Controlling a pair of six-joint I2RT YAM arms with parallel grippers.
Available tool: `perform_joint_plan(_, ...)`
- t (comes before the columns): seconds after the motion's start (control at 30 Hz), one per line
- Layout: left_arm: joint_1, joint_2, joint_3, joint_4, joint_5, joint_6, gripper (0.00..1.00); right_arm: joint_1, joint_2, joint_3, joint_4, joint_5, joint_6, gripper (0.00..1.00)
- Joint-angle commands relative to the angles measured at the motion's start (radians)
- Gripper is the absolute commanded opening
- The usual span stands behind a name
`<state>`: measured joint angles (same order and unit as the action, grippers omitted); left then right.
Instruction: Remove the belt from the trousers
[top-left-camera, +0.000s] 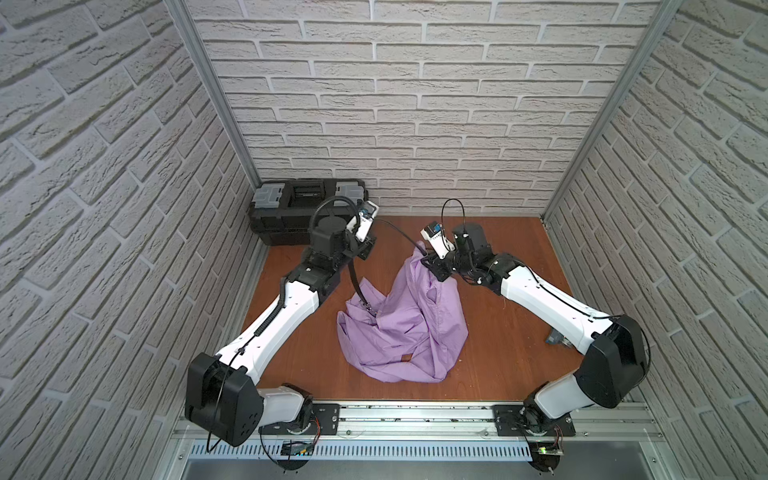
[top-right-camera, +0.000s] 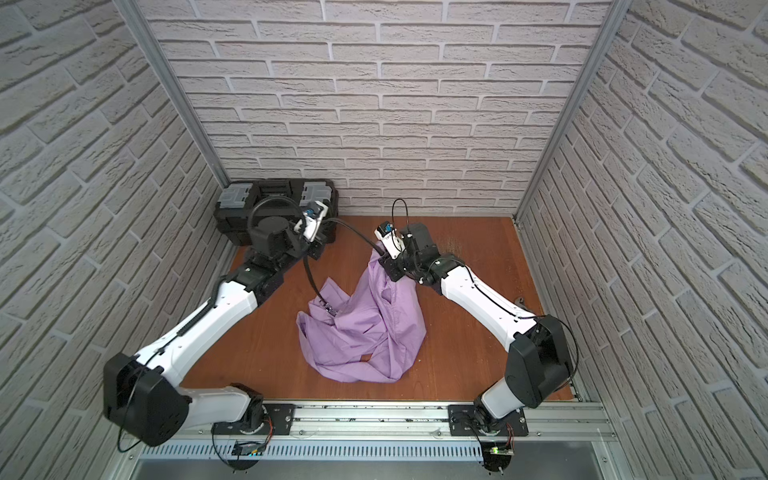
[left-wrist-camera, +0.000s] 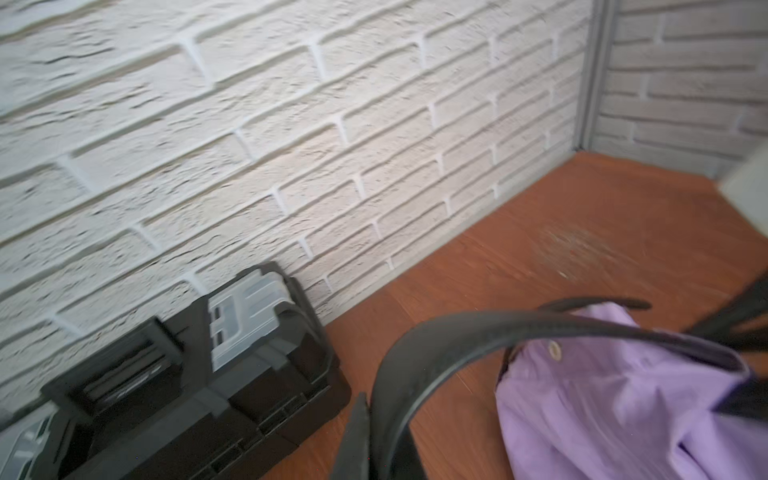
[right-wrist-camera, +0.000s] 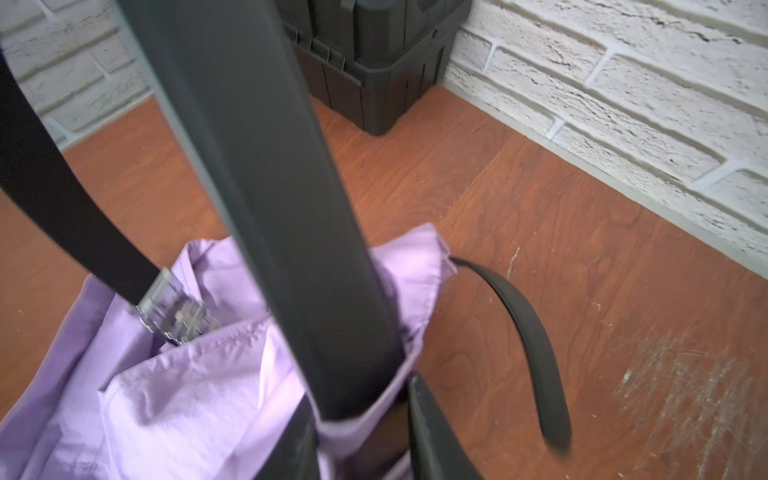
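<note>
1. Grip check: left gripper clamps the belt; right gripper sits at the trousers' raised waistband, pinching or loose, I cannot tell.
2. Belt runs between both grippers, through a loop beside the right fingers; buckle dangles below the left fingers, onto cloth.
3. Risk: loose right fingers let the loop drag the trousers along; buckle may snag folds.

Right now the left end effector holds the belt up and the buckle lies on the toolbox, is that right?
Not quite. The buckle lies on the trousers, not on the toolbox; the right wrist view shows it against the purple cloth. The left end effector does hold the belt up.
</note>
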<state>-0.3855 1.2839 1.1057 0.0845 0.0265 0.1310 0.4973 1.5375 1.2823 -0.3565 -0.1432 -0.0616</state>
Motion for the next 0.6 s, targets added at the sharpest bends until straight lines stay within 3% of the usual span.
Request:
perform_joint_plan(0.0, 0.039, -0.061, 0.010, 0.210, 0.024, -0.123, 0.00, -0.008, 0.014, -0.024, -0.039, -0.007, 0.016, 0.33)
perform_joint_plan(0.2, 0.051, -0.072, -0.007, 0.223, 0.026, -0.138, 0.00, -0.008, 0.030, -0.032, -0.033, -0.042, 0.029, 0.05)
perform_joint_plan(0.57, 0.173, -0.100, 0.032, 0.183, 0.062, -0.182, 0.00, -0.009, 0.030, -0.021, -0.056, 0.076, 0.018, 0.03)
